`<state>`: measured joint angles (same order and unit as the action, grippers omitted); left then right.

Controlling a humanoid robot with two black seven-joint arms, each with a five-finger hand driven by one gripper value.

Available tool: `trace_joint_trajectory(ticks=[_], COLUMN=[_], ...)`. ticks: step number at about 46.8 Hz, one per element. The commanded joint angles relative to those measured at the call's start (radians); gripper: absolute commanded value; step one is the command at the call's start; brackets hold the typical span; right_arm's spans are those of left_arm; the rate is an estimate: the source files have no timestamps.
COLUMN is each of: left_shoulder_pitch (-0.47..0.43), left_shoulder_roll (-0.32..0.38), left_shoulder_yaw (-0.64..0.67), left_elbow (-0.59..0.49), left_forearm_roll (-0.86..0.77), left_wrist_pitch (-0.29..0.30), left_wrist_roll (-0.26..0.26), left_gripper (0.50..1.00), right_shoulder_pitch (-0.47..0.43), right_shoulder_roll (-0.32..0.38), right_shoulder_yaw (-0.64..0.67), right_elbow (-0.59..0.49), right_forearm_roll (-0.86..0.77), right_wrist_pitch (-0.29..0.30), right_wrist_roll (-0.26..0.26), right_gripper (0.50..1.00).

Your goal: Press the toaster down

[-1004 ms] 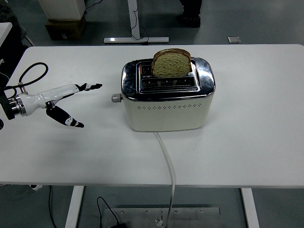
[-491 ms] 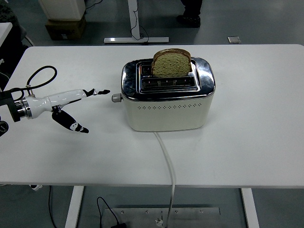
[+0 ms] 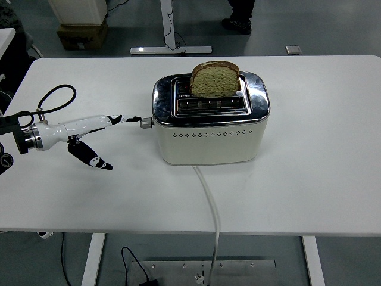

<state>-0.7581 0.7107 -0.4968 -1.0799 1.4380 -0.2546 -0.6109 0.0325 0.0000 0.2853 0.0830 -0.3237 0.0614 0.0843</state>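
A cream and chrome toaster [image 3: 209,127] stands in the middle of the white table [image 3: 321,173]. A slice of brown bread [image 3: 215,79] stands upright in its far slot, raised. The near slot is empty. The toaster's lever knob [image 3: 144,123] sticks out of its left end. My left hand [image 3: 98,134] reaches in from the left, white with black fingers, spread and holding nothing. Its extended fingertips [image 3: 132,119] reach just to the lever knob. The thumb [image 3: 90,156] hangs down apart. The right arm is out of view.
The toaster's white cord [image 3: 210,202] runs from its front over the table's near edge. A black cable loop [image 3: 55,98] curls behind my left wrist. A person's shoes [image 3: 237,22] and a desk leg [image 3: 169,33] show on the floor beyond the table.
My left hand has moved right across the table, from well clear of the toaster to its fingertips at the lever knob. The toaster and bread have not moved.
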Motion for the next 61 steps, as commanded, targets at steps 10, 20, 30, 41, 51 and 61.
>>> trace_joint_trajectory(ticks=[10,20,30,41,51,61], left_shoulder_pitch=[0.002,0.000,0.000,0.008,0.006,0.006], left_shoulder_roll=[-0.008,-0.013,-0.016,-0.017,-0.036,-0.054], left_shoulder_yaw=[0.001,0.001,0.020,0.021,0.035,0.053], left_elbow=[0.002,0.003,0.006,0.014,0.041,0.054], left_forearm_roll=[0.004,0.018,0.018,0.018,0.018,0.018], left_wrist_pitch=[0.001,0.001,0.003,0.005,0.006,0.028], left_wrist_roll=[0.000,0.000,0.000,0.000,0.000,0.000], left_gripper=[1.000,1.000,1.000,1.000,1.000,1.000], right_shoulder_pitch=[0.000,0.000,0.000,0.000,0.000,0.000], right_shoulder_roll=[0.000,0.000,0.000,0.000,0.000,0.000], right_shoulder_yaw=[0.000,0.000,0.000,0.000,0.000,0.000], right_elbow=[0.000,0.001,0.000,0.000,0.000,0.000], right_forearm_roll=[0.000,0.000,0.000,0.000,0.000,0.000], right_wrist_pitch=[0.000,0.000,0.000,0.000,0.000,0.000], right_wrist_roll=[0.000,0.000,0.000,0.000,0.000,0.000], right_gripper=[0.998,0.998,0.998,0.998,0.998,0.998])
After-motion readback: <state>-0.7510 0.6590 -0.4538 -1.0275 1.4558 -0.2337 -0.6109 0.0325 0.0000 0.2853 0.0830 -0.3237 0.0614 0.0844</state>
